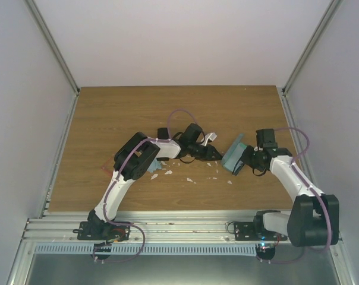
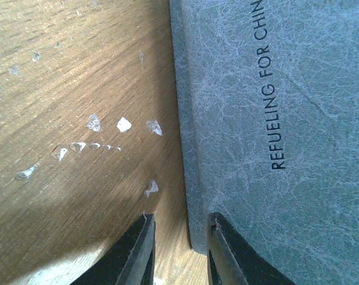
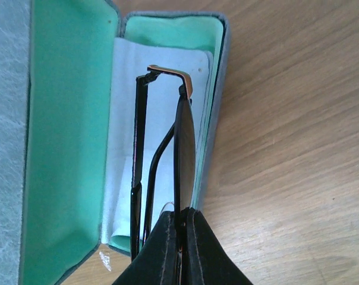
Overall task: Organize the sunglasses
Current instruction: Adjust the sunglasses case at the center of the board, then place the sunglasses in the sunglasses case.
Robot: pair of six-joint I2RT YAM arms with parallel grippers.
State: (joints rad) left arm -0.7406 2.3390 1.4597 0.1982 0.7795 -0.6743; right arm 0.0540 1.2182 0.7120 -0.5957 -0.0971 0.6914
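The sunglasses (image 3: 183,133), thin black wire frame with dark lenses and folded temples, hang edge-on from my right gripper (image 3: 180,221), which is shut on one lens. They are held over the open grey case (image 3: 60,142), just above its mint-green lining and pale blue cloth (image 3: 123,119). In the top view the case (image 1: 233,155) stands open at centre right, with my right gripper (image 1: 245,159) beside it. My left gripper (image 2: 179,228) is open, low over the table, one finger on each side of the case's grey outer edge (image 2: 188,178). In the top view it (image 1: 210,153) is just left of the case.
Small white flecks (image 2: 124,124) lie scattered on the wooden table (image 1: 108,119), also showing in the top view (image 1: 188,178). A red mark (image 1: 105,169) sits by the left arm. Metal rails border the table on both sides and in front.
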